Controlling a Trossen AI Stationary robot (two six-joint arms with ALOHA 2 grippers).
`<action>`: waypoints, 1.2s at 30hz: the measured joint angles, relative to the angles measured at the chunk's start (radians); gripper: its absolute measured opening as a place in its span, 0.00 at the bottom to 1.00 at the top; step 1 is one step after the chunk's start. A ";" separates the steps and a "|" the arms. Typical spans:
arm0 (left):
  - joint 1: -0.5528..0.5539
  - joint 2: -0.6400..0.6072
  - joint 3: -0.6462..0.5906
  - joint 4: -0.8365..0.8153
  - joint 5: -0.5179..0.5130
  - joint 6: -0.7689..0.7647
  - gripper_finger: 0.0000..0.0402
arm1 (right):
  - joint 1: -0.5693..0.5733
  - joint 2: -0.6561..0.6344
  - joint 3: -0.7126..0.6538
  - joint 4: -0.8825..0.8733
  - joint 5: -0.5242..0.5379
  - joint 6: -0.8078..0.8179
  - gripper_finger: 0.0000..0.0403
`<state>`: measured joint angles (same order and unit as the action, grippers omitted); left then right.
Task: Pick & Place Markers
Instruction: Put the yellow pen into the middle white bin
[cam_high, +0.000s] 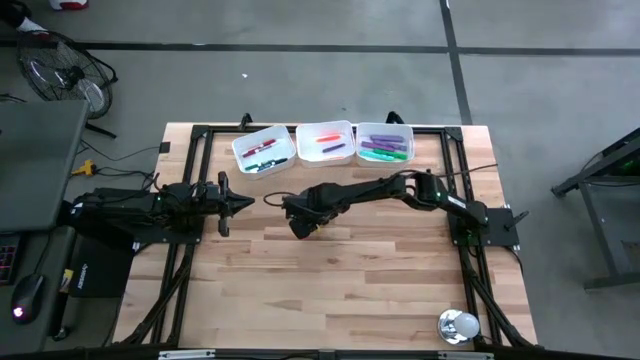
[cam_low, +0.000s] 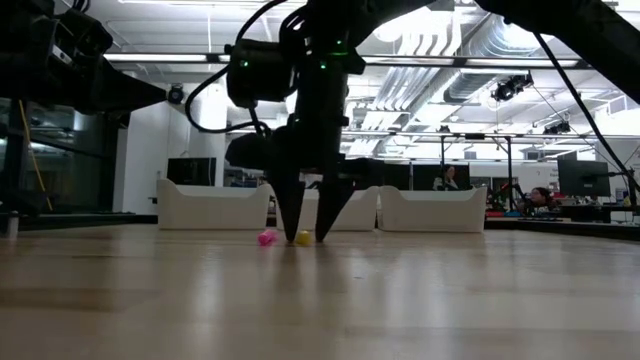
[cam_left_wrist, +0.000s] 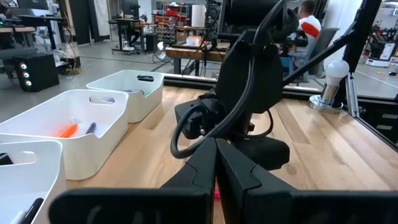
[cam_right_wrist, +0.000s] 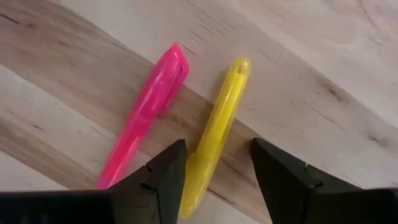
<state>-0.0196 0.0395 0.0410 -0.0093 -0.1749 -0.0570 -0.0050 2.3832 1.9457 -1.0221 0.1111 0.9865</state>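
A pink marker (cam_right_wrist: 146, 115) and a yellow marker (cam_right_wrist: 217, 124) lie side by side on the wooden table, near its middle. My right gripper (cam_right_wrist: 214, 146) points straight down over them, open, with its fingers standing on either side of the yellow marker's near end; the pink marker lies just outside one finger. In the low view the fingertips (cam_low: 287, 228) reach almost to the table, around the yellow marker (cam_low: 302, 237) and beside the pink marker (cam_low: 266, 238). My left gripper (cam_high: 248, 204) waits shut, just left of the right gripper (cam_high: 300, 228). More markers (cam_high: 385, 148) lie in the trays.
Three white trays stand in a row along the table's far edge: left (cam_high: 240, 150), middle (cam_high: 325, 124), right (cam_high: 385, 125). A round silver-white bulb-like thing (cam_high: 458, 325) stands at the near right corner. Black frame rails run along the table's sides. Bare wood lies near of both grippers.
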 joint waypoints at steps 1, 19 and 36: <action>0.000 0.000 0.000 0.000 0.000 0.000 0.02 | 0.001 0.001 0.000 -0.007 0.008 0.001 0.43; 0.000 0.000 0.000 0.000 0.000 0.000 0.02 | -0.045 0.004 -0.003 -0.021 -0.014 -0.088 0.43; 0.000 0.000 0.000 0.000 0.000 0.000 0.02 | -0.039 -0.015 -0.146 0.085 -0.072 -0.255 0.21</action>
<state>-0.0196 0.0395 0.0410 -0.0093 -0.1753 -0.0570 -0.0441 2.3680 1.8000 -0.9371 0.0395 0.7311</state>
